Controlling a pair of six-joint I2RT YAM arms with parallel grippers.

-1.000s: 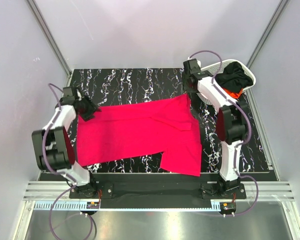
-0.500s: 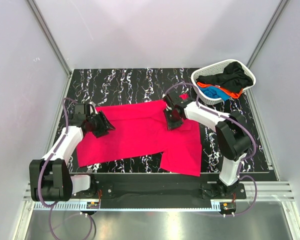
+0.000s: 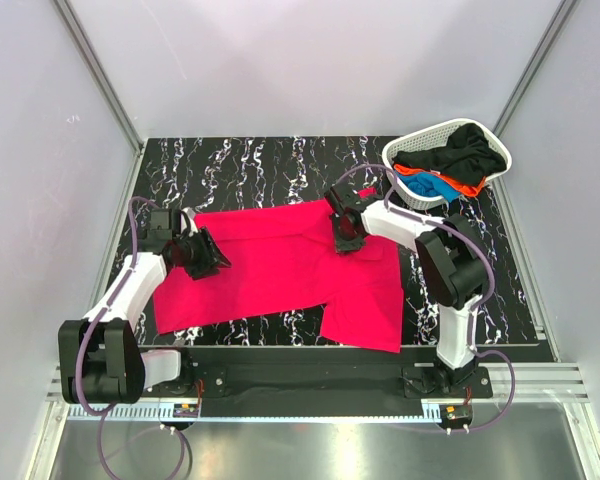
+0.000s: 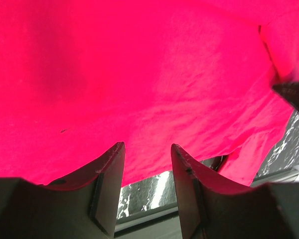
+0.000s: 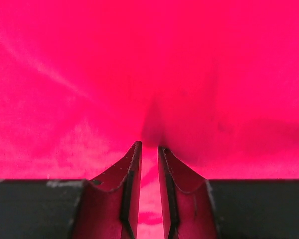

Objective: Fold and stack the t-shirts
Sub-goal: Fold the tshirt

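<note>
A large pinkish-red t-shirt (image 3: 280, 265) lies spread flat on the black marbled table (image 3: 250, 165). My left gripper (image 3: 212, 258) is over its left part, jaws open and empty; in the left wrist view the gripper (image 4: 147, 147) hovers above the cloth (image 4: 139, 74) near its edge. My right gripper (image 3: 345, 240) is down on the shirt's upper right part. In the right wrist view the gripper (image 5: 149, 145) is nearly closed, with no cloth pinched at the tips. Black (image 3: 470, 150), orange (image 3: 467, 187) and blue (image 3: 435, 186) shirts lie in the basket.
A white lattice basket (image 3: 405, 150) stands at the table's back right corner. Grey walls and metal rails enclose the table. Bare marbled table shows behind the shirt and to its right (image 3: 510, 280). The arm bases stand at the near edge.
Both arms swung in from the shirt's far corners onto the cloth. In the last half second the left gripper drew back slightly and the right gripper stayed on the shirt.
</note>
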